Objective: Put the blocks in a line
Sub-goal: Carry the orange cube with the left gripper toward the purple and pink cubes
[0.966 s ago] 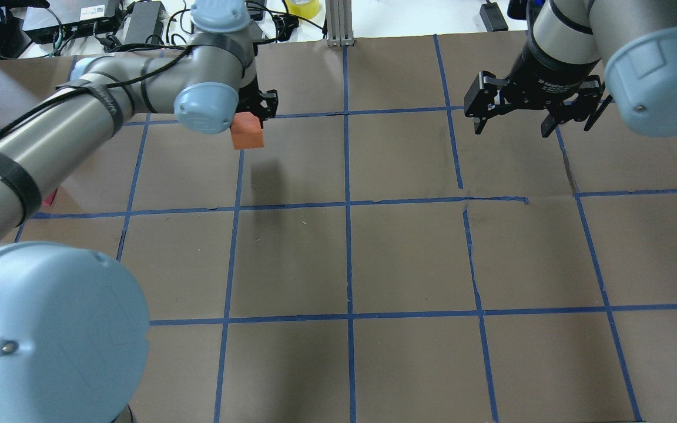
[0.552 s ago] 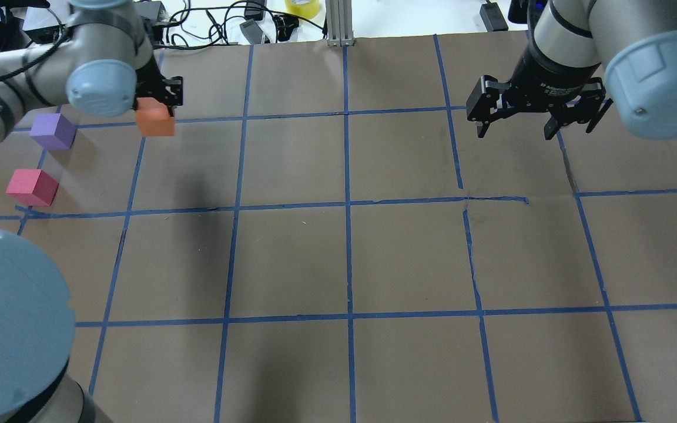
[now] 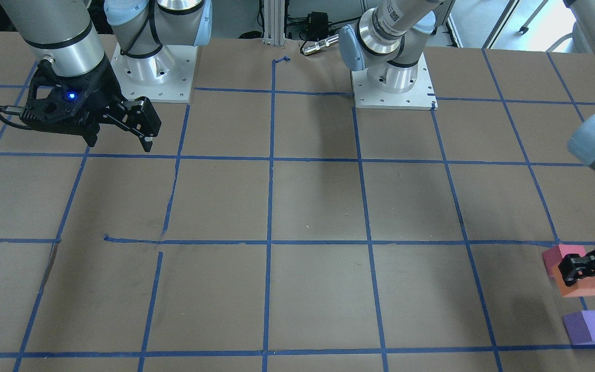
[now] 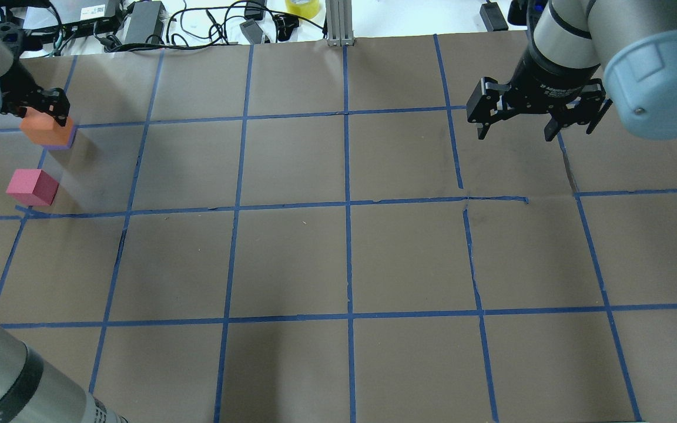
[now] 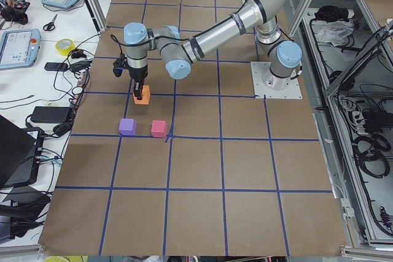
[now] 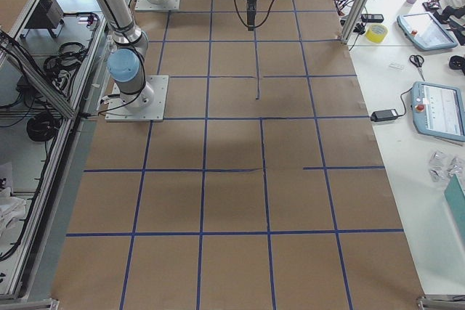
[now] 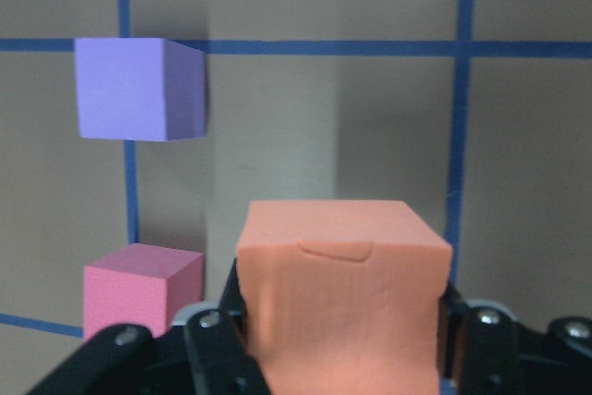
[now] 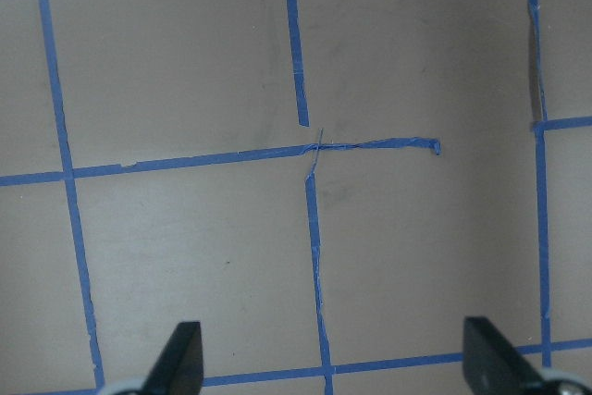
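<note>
Pink block (image 3: 566, 253) and purple block (image 3: 589, 328) stand near one side of the left gripper (image 3: 589, 276); bare table (image 3: 297, 206) on the other.

Blocks, three: one orange block (image 5: 142, 99), one pink block (image 5: 159, 128), one purple block (image 5: 127, 126).

Arms, two: left arm (image 5: 209, 29), right arm (image 3: 55, 31).

Grippers, two, one per arm: left gripper (image 3: 594, 279), right gripper (image 4: 515, 132). Two fingers on each.

Base plates, two: left plate (image 3: 416, 88), right plate (image 3: 178, 77).

Table (image 4: 291, 258), one, with a blue tape grid.

On the side bench: two pendants, far pendant (image 6: 429, 30) and near pendant (image 6: 439, 110); one yellow tape roll (image 6: 376, 33); one pair of scissors (image 6: 416, 62).
</note>
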Robot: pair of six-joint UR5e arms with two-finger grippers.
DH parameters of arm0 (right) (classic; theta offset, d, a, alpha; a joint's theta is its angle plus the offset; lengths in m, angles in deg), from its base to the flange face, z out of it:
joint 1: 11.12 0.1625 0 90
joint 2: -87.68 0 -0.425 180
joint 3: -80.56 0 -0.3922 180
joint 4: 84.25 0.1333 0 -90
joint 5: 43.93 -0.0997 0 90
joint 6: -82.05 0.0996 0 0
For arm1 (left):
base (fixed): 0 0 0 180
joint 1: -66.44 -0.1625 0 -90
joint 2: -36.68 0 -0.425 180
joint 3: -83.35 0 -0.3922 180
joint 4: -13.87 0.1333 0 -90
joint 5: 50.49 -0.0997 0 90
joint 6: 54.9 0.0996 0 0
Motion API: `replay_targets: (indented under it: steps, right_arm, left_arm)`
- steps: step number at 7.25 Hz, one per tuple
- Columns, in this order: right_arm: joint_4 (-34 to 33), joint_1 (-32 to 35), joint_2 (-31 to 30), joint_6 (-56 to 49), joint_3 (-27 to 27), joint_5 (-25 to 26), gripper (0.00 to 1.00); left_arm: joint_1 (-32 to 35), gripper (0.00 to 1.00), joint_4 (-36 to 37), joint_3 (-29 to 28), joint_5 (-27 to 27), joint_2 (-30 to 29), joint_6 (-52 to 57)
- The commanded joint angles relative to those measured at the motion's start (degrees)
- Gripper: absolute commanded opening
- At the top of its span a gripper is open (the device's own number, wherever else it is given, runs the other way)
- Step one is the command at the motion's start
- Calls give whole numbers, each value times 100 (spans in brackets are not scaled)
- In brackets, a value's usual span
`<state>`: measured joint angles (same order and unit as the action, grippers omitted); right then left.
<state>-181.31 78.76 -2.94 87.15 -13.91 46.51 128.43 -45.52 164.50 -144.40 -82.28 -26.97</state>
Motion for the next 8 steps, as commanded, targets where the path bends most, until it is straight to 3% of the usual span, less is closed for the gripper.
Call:
replay_targets:
  steps: [1, 3, 5, 8]
  right_arm:
    - [20, -5, 0, 0, -2, 0, 100]
    - [20, -5, 0, 0, -2, 0, 100]
    - [29, -5, 0, 0, -10, 0, 100]
    - [29, -5, 9, 0, -11, 9, 100]
  left_arm:
    - [-598, 1, -213, -423, 522, -336, 398]
    - [-924, 0, -187, -494, 864, -566, 398]
    - [-951, 0, -527, -818, 848, -768, 363]
    - [-934, 0, -496, -767, 821, -918, 782]
